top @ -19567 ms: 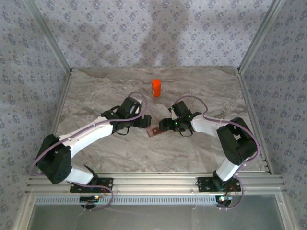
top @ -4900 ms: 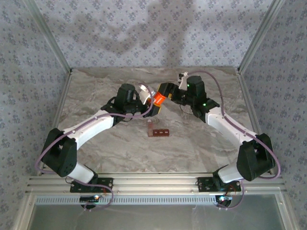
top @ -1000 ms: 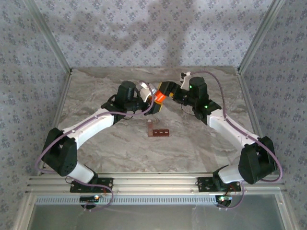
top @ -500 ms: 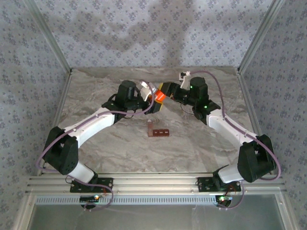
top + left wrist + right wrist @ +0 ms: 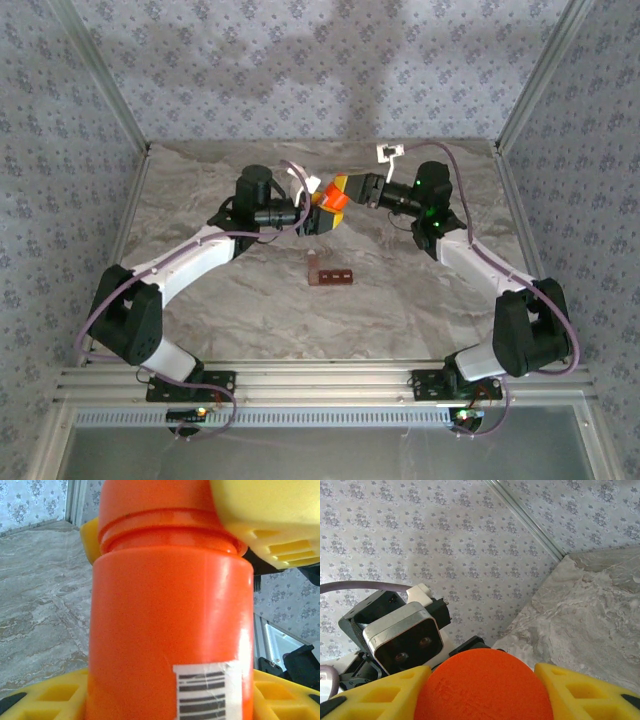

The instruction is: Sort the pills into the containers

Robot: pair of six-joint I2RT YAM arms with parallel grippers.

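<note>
While our left hand (image 5: pixel 165 705) clamps the bottle (image 5: pixel 170 630) and our right hand (image 5: pixel 482 700) pinches its cap (image 5: pixel 485 675), we judge unscrewing comes next.

Arms reach inward; left end effector (image 5: pixel 316 216) and right end effector (image 5: pixel 340 189) clamped.

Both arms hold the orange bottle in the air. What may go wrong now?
1. The left gripper holds the orange bottle by its body and the right gripper by its cap, above the table: if the cap pops off, contents may spill.
2. The pill organizer lies apart on the table, seemingly not under the bottle, so a spill would likely miss it.
</note>
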